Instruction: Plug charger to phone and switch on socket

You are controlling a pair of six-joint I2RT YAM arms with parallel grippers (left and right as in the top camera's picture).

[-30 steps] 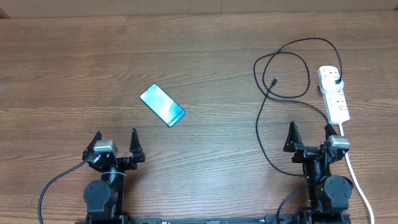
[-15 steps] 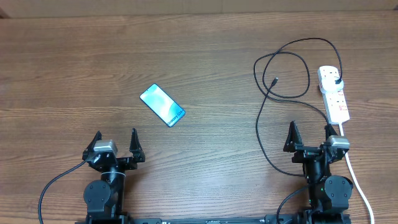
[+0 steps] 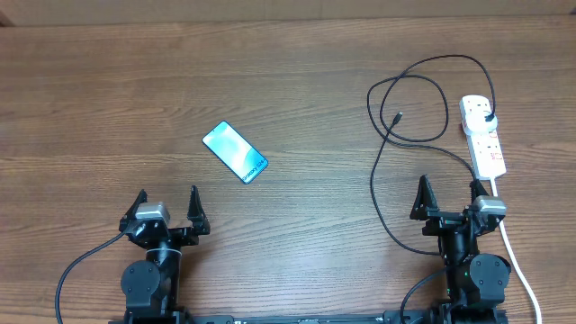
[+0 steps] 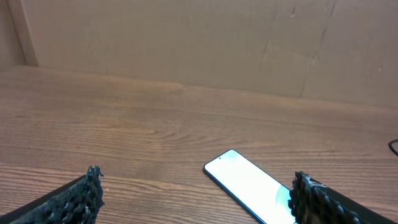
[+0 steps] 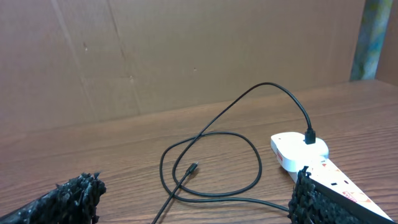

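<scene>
The worktop (image 3: 297,81) is brown wood-grain laminate, matte, backed by plain brown board. Both arms sit folded low at its near edge, wrists level and pointing across the wood.

The left end effector (image 3: 167,193) is spread wide and holds nothing. Its black fingers (image 4: 71,199) have a knobbly, rubbery face. The phone (image 3: 235,151) lies flat ahead of it and a little right. It is a slim rounded rectangle with black edges and a glossy lit blue-teal screen, set at a slant to the fingers and clear of them.

The right end effector (image 3: 448,184) is likewise fully parted and empty, its fingers (image 5: 74,193) the same rough black. The socket (image 3: 483,137) is a long, white, hard plastic strip with small red marks. It lies ahead and right, its near end just beside the right finger, and its thick white cord (image 3: 517,261) trails back past the arm. The charger (image 5: 268,84) is a thin black cable. Its plug (image 3: 487,115) stands in the strip's far outlet, and the cable arcs away leftward into loose loops ahead of the fingers. Its tip (image 3: 398,116) seems to lie free on the wood inside a loop, well apart from the phone.
</scene>
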